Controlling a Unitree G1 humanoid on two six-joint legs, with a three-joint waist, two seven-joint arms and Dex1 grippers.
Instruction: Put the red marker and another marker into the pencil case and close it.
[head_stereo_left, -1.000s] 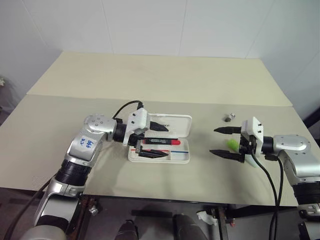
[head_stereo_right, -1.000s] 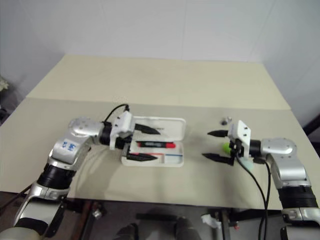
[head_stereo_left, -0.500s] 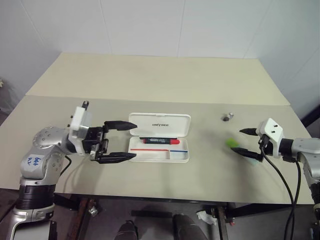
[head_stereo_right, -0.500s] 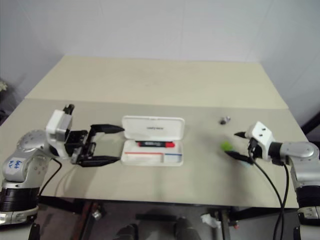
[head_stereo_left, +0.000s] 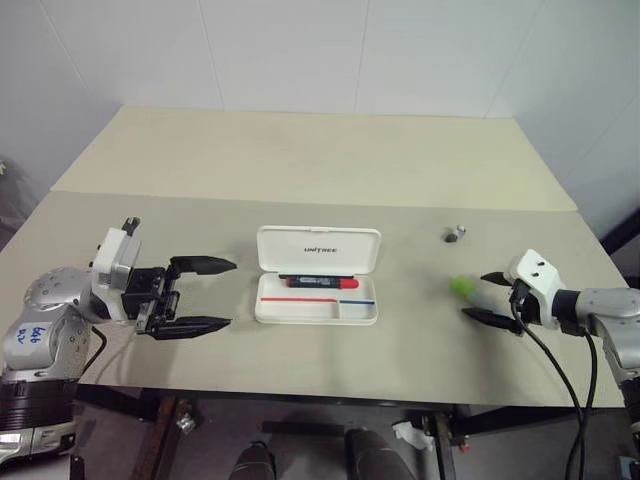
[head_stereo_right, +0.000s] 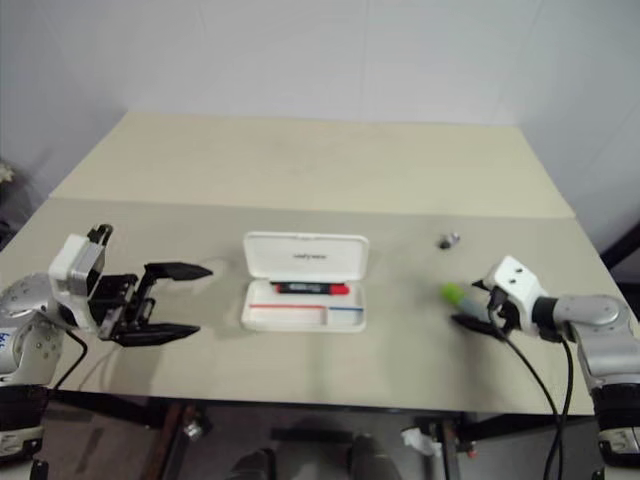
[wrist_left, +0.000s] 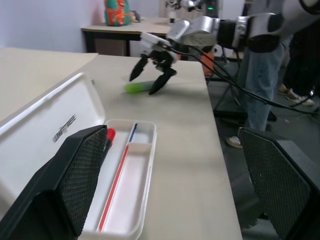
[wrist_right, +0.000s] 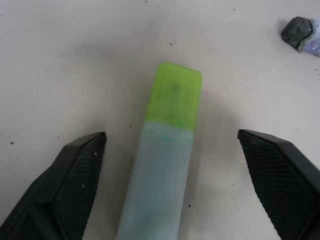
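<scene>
The white pencil case (head_stereo_left: 315, 311) lies open at the table's middle, lid laid back. Inside its tray lies the red marker (head_stereo_left: 320, 282), black barrel with a red cap. My left gripper (head_stereo_left: 231, 293) hovers open to the left of the case, pointing at it, with nothing between its fingers. The other marker (head_stereo_left: 462, 286), pale green with a bright green cap, lies on the table at the right. My right gripper (head_stereo_left: 474, 296) is open and low over it, and the marker's barrel (wrist_right: 162, 170) sits between the two fingers (wrist_right: 75, 170) with a gap on each side.
A small grey object (head_stereo_left: 456, 235) lies on the table behind the green marker. The table's front edge (head_stereo_left: 330, 392) runs close below both grippers. In the left wrist view a person (wrist_left: 260, 75) stands beyond the table's right end.
My left gripper has drawn back leftward from over the case, still open. My right gripper has shifted right, dropped lower, and now straddles the green marker, its fingers slightly narrower.
</scene>
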